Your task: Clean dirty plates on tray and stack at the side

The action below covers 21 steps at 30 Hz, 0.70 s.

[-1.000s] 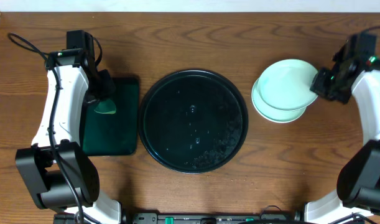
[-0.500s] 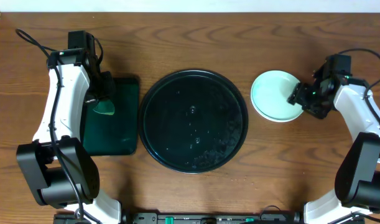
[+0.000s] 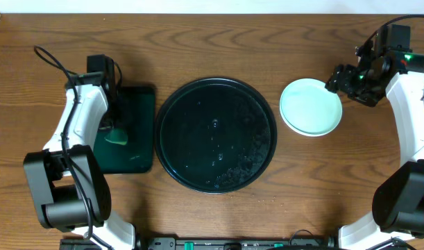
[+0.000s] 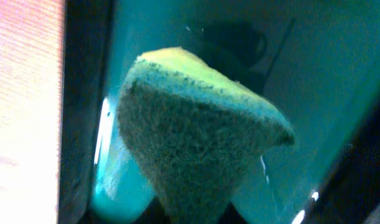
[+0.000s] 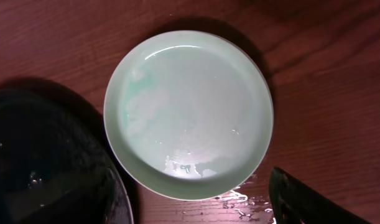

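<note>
Right wrist view looks straight down on the stacked plates (image 5: 188, 112), which sit on the table (image 5: 339, 74) below the right claw (image 3: 340, 78) and a little toward the tray (image 5: 46, 168). Only one dark finger edge (image 5: 301, 202) shows in the corner, but that claw stands open. It touches nothing.

The black tray holds no plates, so I judge stacking done and the job now is a clean retreat. The claw should rise straight up before swinging outward, so a finger cannot clip the rim and slide the stack.

The left claw (image 3: 114, 125) appears pinched on the sponge (image 4: 190, 143) above the green tray (image 3: 139, 149).

The top plate is pale turquoise, glossy and wet, with a faint greenish film near one edge. Water (image 5: 239, 202) beads on the table beside it. How many plates lie underneath is unclear.
</note>
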{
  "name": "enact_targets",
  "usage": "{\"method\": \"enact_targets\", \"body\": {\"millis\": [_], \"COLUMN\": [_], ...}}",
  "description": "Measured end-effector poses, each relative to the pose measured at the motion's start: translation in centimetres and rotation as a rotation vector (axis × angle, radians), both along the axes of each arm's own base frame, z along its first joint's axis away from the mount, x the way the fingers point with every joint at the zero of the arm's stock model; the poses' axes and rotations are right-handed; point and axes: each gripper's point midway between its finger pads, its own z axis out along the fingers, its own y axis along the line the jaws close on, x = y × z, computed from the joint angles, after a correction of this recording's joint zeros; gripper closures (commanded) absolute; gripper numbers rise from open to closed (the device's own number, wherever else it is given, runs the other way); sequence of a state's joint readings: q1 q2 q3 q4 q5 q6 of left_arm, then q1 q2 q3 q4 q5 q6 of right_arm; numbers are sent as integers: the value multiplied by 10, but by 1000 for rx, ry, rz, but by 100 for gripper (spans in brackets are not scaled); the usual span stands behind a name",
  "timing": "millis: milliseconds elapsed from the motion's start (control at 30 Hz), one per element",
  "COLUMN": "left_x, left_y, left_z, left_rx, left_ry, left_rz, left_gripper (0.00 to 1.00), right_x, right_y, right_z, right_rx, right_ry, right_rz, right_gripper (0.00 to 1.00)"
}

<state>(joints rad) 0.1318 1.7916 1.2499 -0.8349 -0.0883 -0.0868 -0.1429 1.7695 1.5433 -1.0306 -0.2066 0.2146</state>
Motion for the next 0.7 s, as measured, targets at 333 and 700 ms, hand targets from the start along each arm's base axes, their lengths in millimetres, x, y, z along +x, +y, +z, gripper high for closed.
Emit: {"method": "enact_targets", "body": {"millis": [333, 700], "left_x": [-28, -12], "left_y": [-9, -12], "left_z": [-9, 103], "left_rx": [-46, -28], "left_ry": [96, -215], "left_rz": [-4, -15], "left_gripper": [27, 27], "right_x": [-1, -39], "right_y": [8, 59], "right_z": [2, 106], "right_rx": [-23, -94], "right_ry": [-14, -286], "right_rz": [85, 309], "right_gripper": [25, 25]}}
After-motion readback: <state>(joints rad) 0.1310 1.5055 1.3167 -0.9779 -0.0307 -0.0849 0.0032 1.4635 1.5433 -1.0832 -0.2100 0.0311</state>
